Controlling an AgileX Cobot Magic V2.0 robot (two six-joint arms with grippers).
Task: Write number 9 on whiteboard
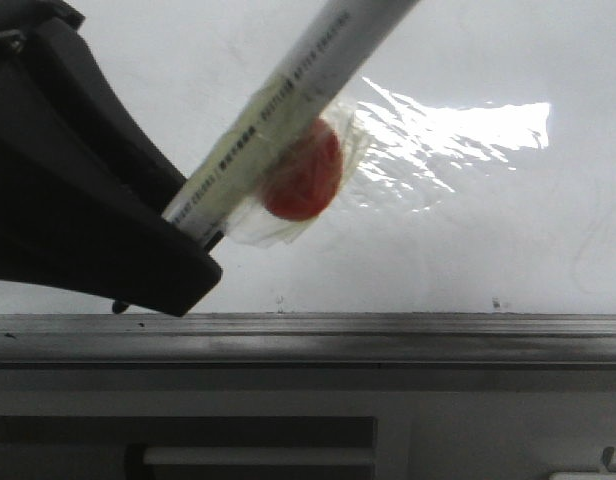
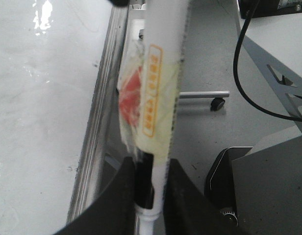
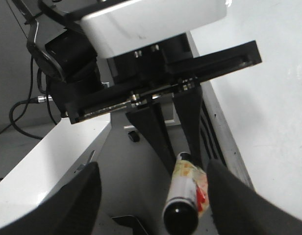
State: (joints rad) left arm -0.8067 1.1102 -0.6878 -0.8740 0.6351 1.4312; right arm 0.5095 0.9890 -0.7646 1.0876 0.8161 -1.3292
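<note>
My left gripper (image 1: 193, 232) is shut on the lower end of a white marker (image 1: 288, 100). The marker has yellowish tape and a red piece (image 1: 303, 172) wrapped round its middle. It slants up over the whiteboard (image 1: 488, 240), close above its grey edge rail (image 1: 388, 335). The left wrist view shows the jaws (image 2: 150, 186) clamped on the marker (image 2: 163, 73), beside the board (image 2: 43, 122). My right gripper (image 3: 153, 164) is open. The marker's black cap end (image 3: 181, 218) lies between its fingers, apart from both. No drawn number 9 shows in any view.
A bright glare patch (image 1: 458, 130) lies on the board. Beyond the rail (image 2: 99, 122) are grey floor, a black cable (image 2: 249, 83) and a caster wheel (image 2: 218, 103). A white surface (image 3: 43, 166) lies beside my right gripper.
</note>
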